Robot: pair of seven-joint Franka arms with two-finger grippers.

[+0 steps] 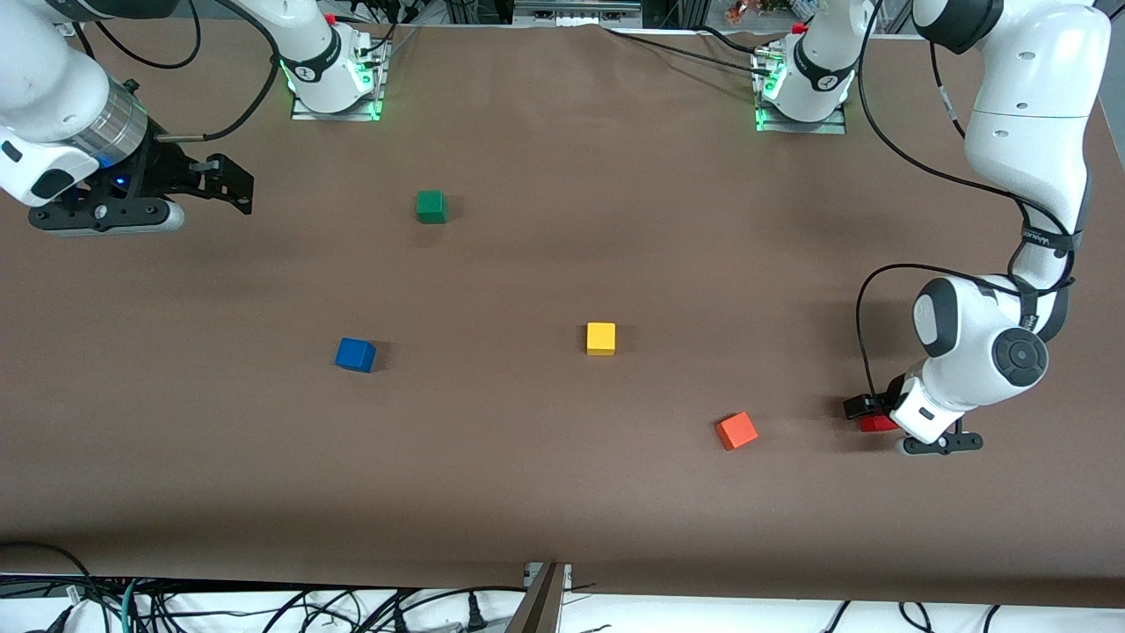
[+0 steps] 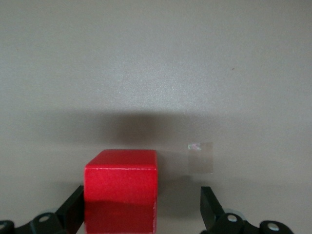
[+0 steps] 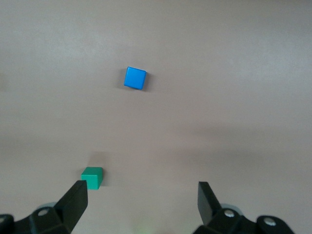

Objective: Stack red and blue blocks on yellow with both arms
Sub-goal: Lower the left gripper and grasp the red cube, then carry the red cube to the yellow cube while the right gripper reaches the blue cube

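Note:
The red block (image 1: pixel 877 424) rests on the table at the left arm's end, between the fingers of my left gripper (image 1: pixel 870 415), which is down at table level. In the left wrist view the red block (image 2: pixel 121 195) stands close against one finger, and a clear gap separates it from the other finger (image 2: pixel 209 207); the gripper (image 2: pixel 142 196) is open. The blue block (image 1: pixel 355 354) and the yellow cube (image 1: pixel 601 338) lie apart in the middle of the table. My right gripper (image 1: pixel 230 186) is open and empty, raised over the right arm's end. The right wrist view shows the blue block (image 3: pixel 135 78).
An orange cube (image 1: pixel 736 431) lies between the yellow cube and the red block, nearer the front camera. A green cube (image 1: pixel 431 207) sits farther from the camera, toward the right arm's base; it also shows in the right wrist view (image 3: pixel 92 177). Cables run along the table's front edge.

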